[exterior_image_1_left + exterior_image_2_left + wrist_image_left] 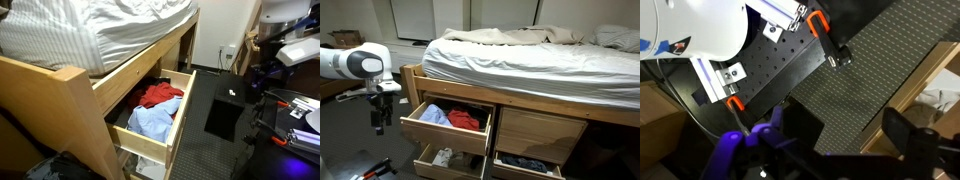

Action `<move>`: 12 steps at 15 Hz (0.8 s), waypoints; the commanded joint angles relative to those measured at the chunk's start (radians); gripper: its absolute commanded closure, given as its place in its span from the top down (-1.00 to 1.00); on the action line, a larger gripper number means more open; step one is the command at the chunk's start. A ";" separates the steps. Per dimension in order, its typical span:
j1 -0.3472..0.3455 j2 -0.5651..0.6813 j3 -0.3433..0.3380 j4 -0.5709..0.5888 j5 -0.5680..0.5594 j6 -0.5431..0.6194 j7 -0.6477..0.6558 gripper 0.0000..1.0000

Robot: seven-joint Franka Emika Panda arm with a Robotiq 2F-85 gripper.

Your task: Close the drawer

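Note:
The drawer (440, 136) is pulled out from under the bed, with its plain pine front facing the room. It holds red clothes (465, 120) and light-blue clothes (432, 114). It also shows in an exterior view (184, 108), open, with the red clothes (160, 95) and the blue clothes (150, 121) inside. My gripper (380, 118) hangs fingers down, to the side of the drawer and apart from it. In the wrist view my gripper (845, 132) is open and empty above a dark mat.
Below it a similar drawer (430, 166) with white cloth stands open. Another low drawer (525, 163) with dark clothes is open beside it. A black box (225, 106) lies on the dark floor mat (200, 140). The bed (530, 60) sits above.

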 commanded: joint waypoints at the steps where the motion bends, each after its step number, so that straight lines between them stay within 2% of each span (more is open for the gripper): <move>1: -0.015 0.132 0.043 0.004 -0.124 0.125 0.178 1.00; 4: -0.014 0.197 0.043 0.015 -0.287 0.155 0.366 1.00; 6: 0.004 0.236 0.027 0.021 -0.339 0.160 0.462 1.00; 8: 0.049 0.288 -0.017 0.023 -0.230 0.172 0.382 1.00; 9: 0.047 0.235 -0.011 0.024 -0.283 0.130 0.422 1.00; 12: 0.068 0.276 -0.028 0.028 -0.252 0.140 0.412 1.00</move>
